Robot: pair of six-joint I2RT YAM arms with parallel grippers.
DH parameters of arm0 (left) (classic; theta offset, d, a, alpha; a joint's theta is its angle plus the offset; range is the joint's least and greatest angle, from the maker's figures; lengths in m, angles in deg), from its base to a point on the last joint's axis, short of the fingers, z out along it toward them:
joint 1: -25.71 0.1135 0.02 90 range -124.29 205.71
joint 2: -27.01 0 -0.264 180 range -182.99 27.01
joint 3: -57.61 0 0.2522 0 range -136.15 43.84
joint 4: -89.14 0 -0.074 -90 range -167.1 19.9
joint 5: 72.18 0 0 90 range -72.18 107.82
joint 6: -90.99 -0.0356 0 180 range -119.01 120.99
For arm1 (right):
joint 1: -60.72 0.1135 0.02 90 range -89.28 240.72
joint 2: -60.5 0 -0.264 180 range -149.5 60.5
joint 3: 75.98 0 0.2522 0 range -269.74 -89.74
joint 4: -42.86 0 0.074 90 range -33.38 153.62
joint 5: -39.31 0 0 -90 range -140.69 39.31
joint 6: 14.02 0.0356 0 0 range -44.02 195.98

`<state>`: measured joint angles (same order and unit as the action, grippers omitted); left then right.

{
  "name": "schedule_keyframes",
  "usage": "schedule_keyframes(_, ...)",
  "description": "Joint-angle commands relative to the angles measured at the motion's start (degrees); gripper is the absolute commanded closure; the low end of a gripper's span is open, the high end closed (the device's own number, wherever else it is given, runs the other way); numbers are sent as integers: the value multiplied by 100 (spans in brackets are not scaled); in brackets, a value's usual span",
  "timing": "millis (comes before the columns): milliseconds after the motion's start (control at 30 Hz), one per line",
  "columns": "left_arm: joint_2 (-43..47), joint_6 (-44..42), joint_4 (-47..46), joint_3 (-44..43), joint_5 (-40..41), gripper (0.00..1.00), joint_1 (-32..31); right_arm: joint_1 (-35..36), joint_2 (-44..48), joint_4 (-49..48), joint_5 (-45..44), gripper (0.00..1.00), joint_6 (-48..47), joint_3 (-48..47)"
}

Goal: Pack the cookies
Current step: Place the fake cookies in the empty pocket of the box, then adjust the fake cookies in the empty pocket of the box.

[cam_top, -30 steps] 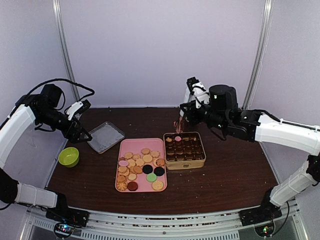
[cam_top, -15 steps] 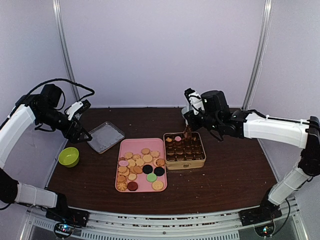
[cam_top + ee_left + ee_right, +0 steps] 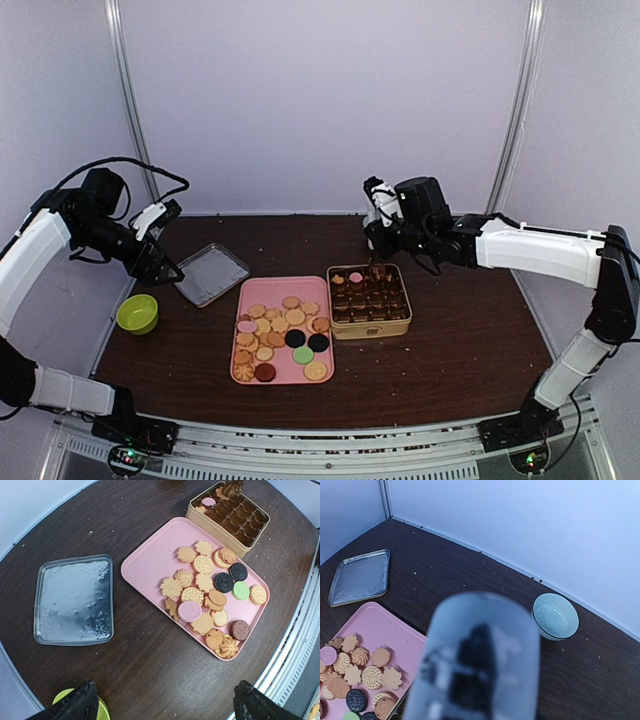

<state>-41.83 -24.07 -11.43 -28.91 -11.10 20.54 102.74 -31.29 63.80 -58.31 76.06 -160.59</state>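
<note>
Many cookies (image 3: 280, 330), mostly tan with a few pink, green, black and dark red, lie on the pink tray (image 3: 245, 290); they also show in the left wrist view (image 3: 205, 595). The gold tin (image 3: 370, 328) to its right has a grid of brown cups, with a pink cookie (image 3: 356, 277) and a tan one in its back row. My right gripper (image 3: 380, 245) hangs over the tin's back edge. It grips a pale blurred tool (image 3: 480, 655) that hides the jaws, with a brown piece (image 3: 378, 268) at its tip. My left gripper (image 3: 160, 265) is open and empty, far left.
A silver lid (image 3: 211, 273) lies left of the pink tray (image 3: 145, 565). A green bowl (image 3: 137, 313) sits at the left edge under my left gripper (image 3: 167, 707). A teal striped bowl (image 3: 555, 616) stands behind the tin (image 3: 220, 527) near the back wall.
My right gripper moved down over the tin's back edge. The left arm has not moved.
</note>
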Motion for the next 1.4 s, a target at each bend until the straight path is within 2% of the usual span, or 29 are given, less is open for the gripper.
schedule_keyframes(0,40,-80,-44,-81,-48,3,50,-36,-8,-74,137,67,-49,-269)
schedule_keyframes(500,68,-74,-37,-59,-33,3,50,-36,164,-83,-61,73,-205,-310)
schedule_keyframes(1067,46,-82,-37,-29,6,3,45,-36,-511,837,50,79,-1105,-1224)
schedule_keyframes(1367,-66,-107,-45,-59,1,3,49,-36,-660,681,244,81,-1018,-1198)
